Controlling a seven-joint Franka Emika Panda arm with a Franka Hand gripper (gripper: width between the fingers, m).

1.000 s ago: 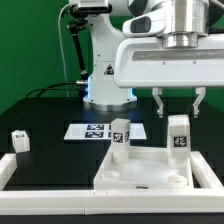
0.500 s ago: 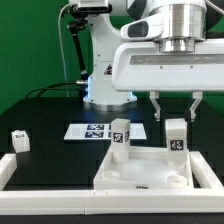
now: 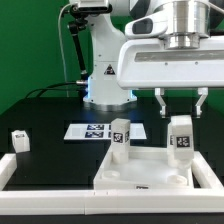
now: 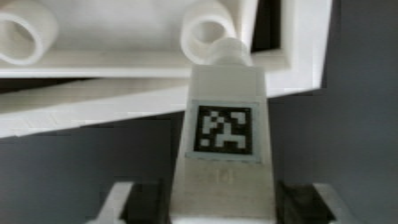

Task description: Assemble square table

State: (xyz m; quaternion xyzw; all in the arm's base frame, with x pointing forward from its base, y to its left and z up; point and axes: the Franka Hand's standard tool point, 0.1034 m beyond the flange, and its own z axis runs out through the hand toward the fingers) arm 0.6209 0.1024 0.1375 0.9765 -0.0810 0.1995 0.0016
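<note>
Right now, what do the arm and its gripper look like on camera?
The arm is glossy white with black joint sections, and a black cable runs down beside it. Its base carries a small dark logo and glows blue at the foot. The gripper has a boxy white body under a silver cylindrical flange, with two short silver-white fingers.

Bright, even light, whites nearly blown out (wrist view soft, blurry)

Three legs (image 3: 18, 140) (image 3: 120, 138) (image 3: 180, 135), one tabletop (image 3: 135, 172), one marker board (image 3: 85, 131).
</note>
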